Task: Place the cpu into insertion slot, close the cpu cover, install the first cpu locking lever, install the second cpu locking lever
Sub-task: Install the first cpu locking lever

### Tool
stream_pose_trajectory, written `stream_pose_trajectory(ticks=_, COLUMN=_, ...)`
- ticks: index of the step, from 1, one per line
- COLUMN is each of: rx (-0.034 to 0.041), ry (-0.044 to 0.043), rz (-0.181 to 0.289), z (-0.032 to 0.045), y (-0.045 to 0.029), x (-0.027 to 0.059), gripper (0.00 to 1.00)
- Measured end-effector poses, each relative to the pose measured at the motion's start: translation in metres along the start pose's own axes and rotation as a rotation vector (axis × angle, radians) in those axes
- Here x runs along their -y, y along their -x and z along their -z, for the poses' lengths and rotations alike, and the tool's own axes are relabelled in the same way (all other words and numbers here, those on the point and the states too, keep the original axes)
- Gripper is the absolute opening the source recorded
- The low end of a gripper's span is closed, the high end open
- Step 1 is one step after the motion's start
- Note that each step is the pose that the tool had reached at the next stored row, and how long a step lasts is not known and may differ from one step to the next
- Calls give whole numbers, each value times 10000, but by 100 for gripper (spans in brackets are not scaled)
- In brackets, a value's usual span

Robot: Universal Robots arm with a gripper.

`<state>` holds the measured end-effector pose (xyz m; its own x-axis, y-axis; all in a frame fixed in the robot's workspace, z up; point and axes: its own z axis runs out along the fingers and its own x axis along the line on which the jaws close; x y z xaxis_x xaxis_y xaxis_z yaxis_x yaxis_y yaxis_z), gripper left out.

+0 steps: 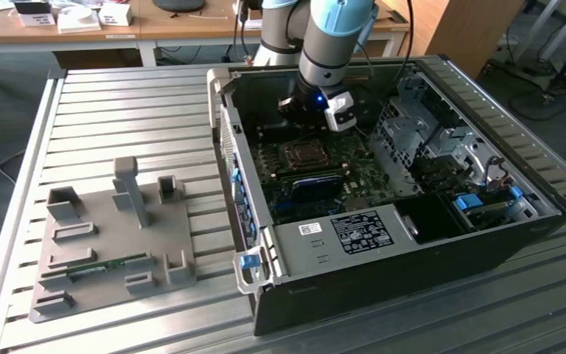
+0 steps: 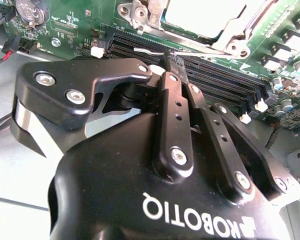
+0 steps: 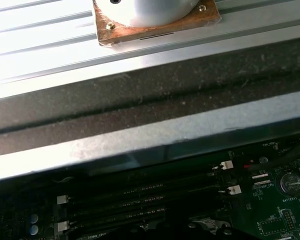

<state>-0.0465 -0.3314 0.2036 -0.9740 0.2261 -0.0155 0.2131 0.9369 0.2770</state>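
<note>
Where the arm reaches down into the open computer case, the gripper hangs with its fingers pressed together, the tips over the long black memory slots and near the insertion slot; whether anything thin is nipped between them cannot be told. In the second wrist view the cpu sits in the slot, its pale metal top showing through the window of the cpu cover, which appears to lie flat over it. Green motherboard surrounds the socket. In the exterior view the case rests on a slatted metal table – a grey fixture plate lies to the exterior view's left of it.
</note>
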Motion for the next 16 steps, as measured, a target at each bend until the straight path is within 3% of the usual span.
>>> stream_pose_trajectory(ticks=16, rx=4, ry=-11, rz=0, z=-16, y=-2, x=-5, gripper=11)
